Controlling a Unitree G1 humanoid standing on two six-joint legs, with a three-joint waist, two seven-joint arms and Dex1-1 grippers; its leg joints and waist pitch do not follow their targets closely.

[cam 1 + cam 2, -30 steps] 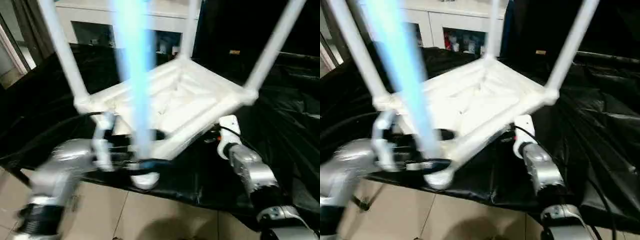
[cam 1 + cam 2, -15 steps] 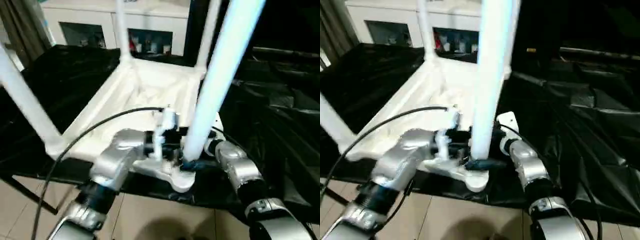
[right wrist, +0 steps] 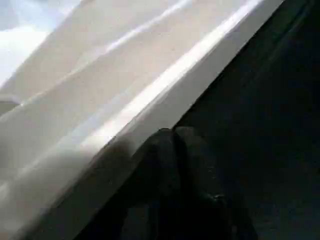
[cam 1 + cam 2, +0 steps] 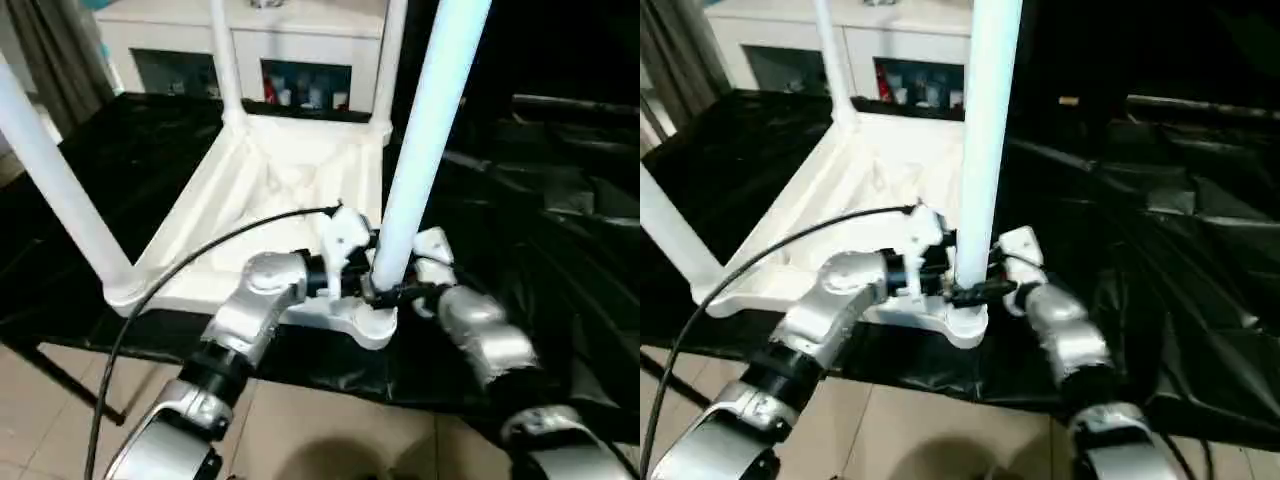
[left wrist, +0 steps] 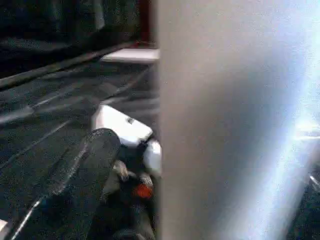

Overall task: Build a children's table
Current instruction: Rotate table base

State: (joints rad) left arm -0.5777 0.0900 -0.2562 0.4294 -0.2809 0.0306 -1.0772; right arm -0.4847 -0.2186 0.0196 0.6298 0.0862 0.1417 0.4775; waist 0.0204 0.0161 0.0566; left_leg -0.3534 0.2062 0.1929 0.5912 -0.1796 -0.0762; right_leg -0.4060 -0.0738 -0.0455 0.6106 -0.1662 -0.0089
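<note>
Since half a second ago both forearms have drawn closer around the nearest leg [image 4: 425, 130], which now stands more upright in its corner socket [image 4: 371, 322], and the left forearm has swung inward toward it.

Nearest the camera, the tiled floor [image 4: 300, 430] shows below the edge of a tabletop draped in black sheeting [image 4: 540, 200]. The left hand [image 4: 352, 280] reaches in from the left to the base of the near leg, with a black cable [image 4: 180, 275] arching over the silver forearm. In the left wrist view one black finger [image 5: 85, 165] lies just beside the leg, which rises as a broad white column, but whether that hand is clamped on the leg cannot be told. The right hand [image 4: 410, 292] meets the same leg base from the other side; its wrist view shows two black fingers [image 3: 175, 165] pressed together against the white rim of the table top, closed with nothing seen between them.

The children's table [image 4: 290, 185] lies upside down on the black sheeting, ribbed underside up, its near corner at the tabletop's edge. A second leg [image 4: 55, 180] rises from the left corner, and two more [image 4: 228, 60] [image 4: 390, 55] from the far corners.

Beyond stands a white cabinet [image 4: 300, 40] with glass doors.
</note>
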